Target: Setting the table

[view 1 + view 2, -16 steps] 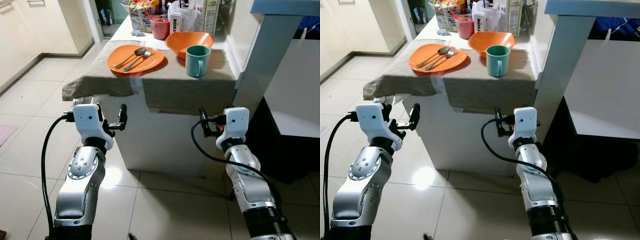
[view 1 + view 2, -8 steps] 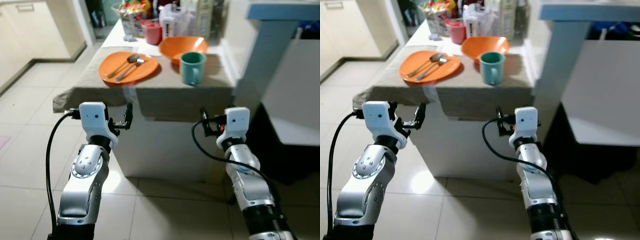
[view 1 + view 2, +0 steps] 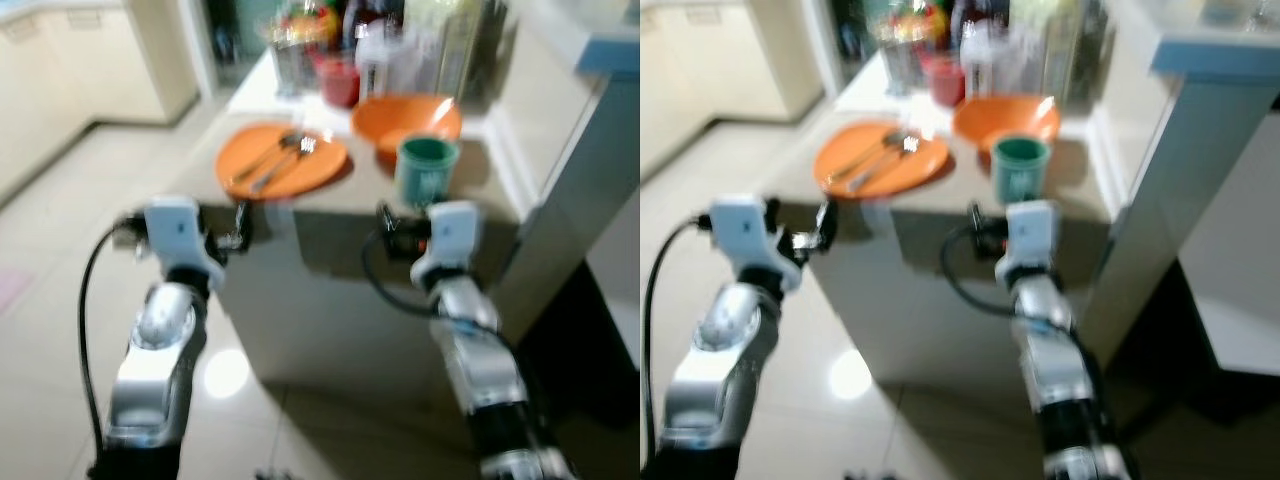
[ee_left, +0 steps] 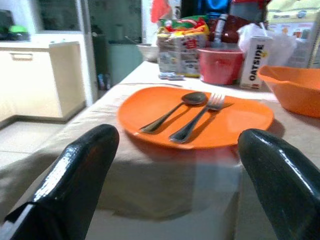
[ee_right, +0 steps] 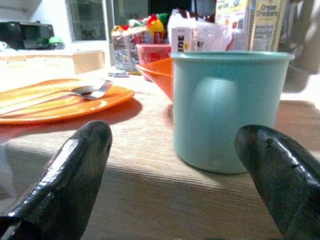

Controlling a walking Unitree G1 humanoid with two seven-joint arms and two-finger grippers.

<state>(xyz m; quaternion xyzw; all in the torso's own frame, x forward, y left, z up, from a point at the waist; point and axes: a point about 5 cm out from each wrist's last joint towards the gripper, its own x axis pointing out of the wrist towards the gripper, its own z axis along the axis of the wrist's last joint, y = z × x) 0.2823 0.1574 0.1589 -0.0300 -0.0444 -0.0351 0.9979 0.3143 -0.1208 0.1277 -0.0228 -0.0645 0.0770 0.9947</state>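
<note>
The round teal plastic mug (image 5: 231,107) on the counter (image 5: 150,200) is being faced by the spread right gripper (image 5: 177,175); a careless advance risks toppling it.

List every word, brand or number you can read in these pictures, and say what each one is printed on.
"OATSIDE" reads vertically on the small white drink carton behind the orange plate.
"Cream Crackers" reads on the tall pale yellow box at the back of the table.
The colourful snack packets and the small print on the cracker box are too blurred to read.
The teal plastic mug, orange bowl and red cup show no text.
</note>
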